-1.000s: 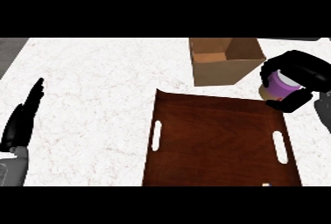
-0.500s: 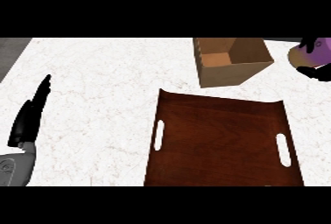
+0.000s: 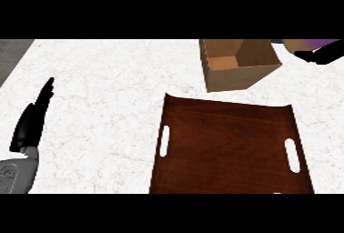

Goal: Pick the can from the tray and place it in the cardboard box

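The dark wooden tray [image 3: 228, 141] lies on the white counter with nothing on it. Just behind it stands the open cardboard box [image 3: 243, 73], its inside bare. My right hand [image 3: 320, 55] shows only partly at the upper right edge, to the right of the box and level with its rim. Its fingers curl round the purple can [image 3: 322, 42], of which only a sliver shows. My left hand [image 3: 32, 120] rests open at the far left, fingers pointing up, away from tray and box.
The white speckled counter [image 3: 101, 82] spreads wide to the left of the tray and box. A grey strip [image 3: 12, 54] marks the counter's far left edge.
My right hand has carried the can up from the tray's right corner to the upper right edge beside the box. The view has barely shifted, and the box sits in about the same place. The left hand stayed.
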